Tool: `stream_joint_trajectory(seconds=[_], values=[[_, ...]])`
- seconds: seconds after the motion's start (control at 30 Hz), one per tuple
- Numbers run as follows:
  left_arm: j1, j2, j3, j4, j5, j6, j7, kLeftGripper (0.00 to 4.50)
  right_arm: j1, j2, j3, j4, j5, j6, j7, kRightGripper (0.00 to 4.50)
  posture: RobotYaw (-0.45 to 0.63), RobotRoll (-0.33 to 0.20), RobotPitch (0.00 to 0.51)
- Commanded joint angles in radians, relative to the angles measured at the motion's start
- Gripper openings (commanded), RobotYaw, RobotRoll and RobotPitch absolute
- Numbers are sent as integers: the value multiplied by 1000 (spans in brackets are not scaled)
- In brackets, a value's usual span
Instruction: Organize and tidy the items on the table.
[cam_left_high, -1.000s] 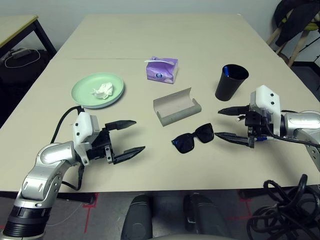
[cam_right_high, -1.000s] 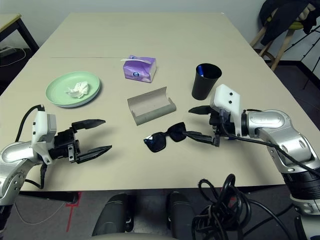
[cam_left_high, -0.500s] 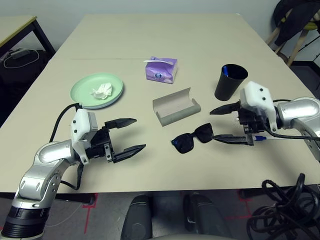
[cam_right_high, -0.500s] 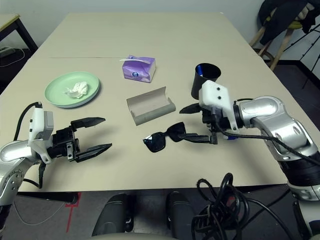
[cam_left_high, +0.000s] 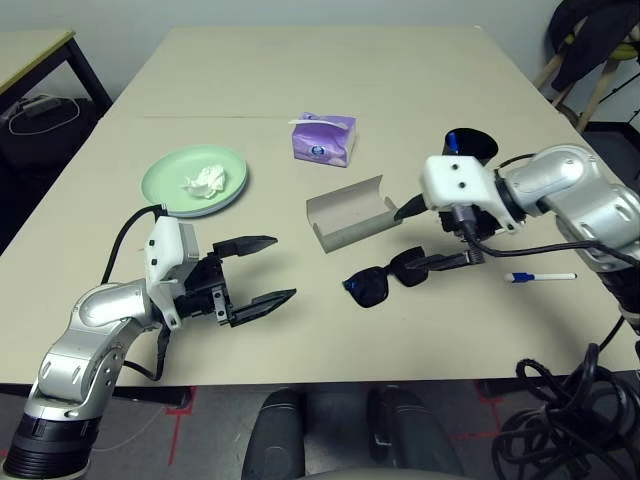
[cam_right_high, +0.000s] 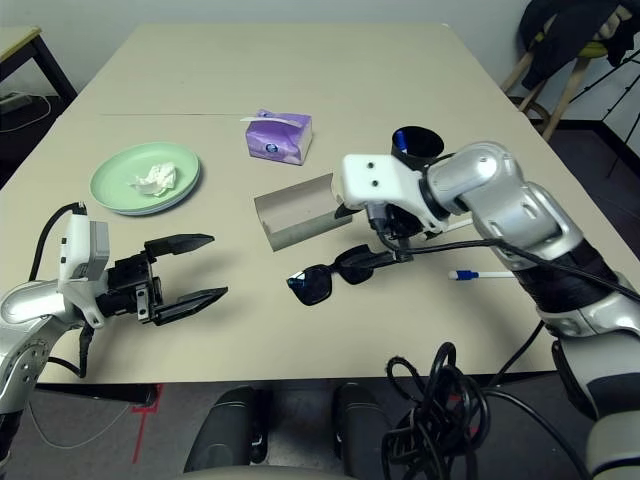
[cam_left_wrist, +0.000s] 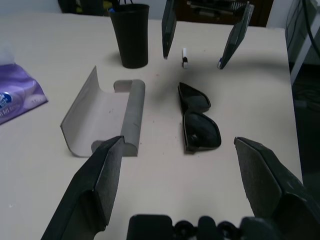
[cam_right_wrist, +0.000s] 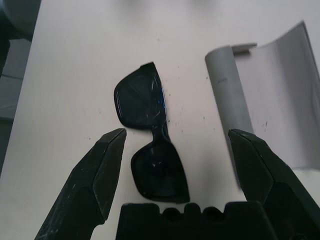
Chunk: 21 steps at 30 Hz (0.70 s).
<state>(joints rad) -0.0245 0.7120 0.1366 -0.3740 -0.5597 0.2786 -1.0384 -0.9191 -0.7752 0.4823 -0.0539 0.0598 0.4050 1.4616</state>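
Note:
The black sunglasses (cam_left_high: 385, 277) lie folded near the table's (cam_left_high: 300, 60) front middle. My right gripper (cam_left_high: 405, 243) hangs open just above them, one finger on each side, touching nothing (cam_right_wrist: 177, 135). The grey glasses case (cam_left_high: 352, 213) lies open just behind. My right arm partly hides the black cup (cam_left_high: 468, 145). The thin white pen (cam_left_high: 540, 276) lies to the right. A crumpled white tissue (cam_left_high: 205, 181) rests on the pale green plate (cam_left_high: 170, 190) at the left. My left gripper (cam_left_high: 280, 268) stands open and empty near the front left, pointing at the sunglasses (cam_left_wrist: 197, 122).
A purple tissue box (cam_left_high: 322, 137) stands behind the case. A smaller dark-legged side table (cam_left_high: 30, 50) is at the far left, and a chair (cam_left_high: 600, 50) at the far right. Black cables (cam_left_high: 560, 420) hang below the table's front right edge.
My right arm swung left from beside the pen to over the sunglasses, staying open, so the pen now lies uncovered. The left arm barely moved.

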Motion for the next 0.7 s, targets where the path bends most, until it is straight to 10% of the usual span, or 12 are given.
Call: stream_joint_trajectory(seconds=[0.03,0.7], values=[[15,-5,-11,-25,-7,9,9,4453,-34,7,60,34,-69,-67,45,4500,175,0,106],[12,-9,-7,-41,-10,11,41,4453,-87,109,146,174,-255,-234,140,4500,208,0,104]])
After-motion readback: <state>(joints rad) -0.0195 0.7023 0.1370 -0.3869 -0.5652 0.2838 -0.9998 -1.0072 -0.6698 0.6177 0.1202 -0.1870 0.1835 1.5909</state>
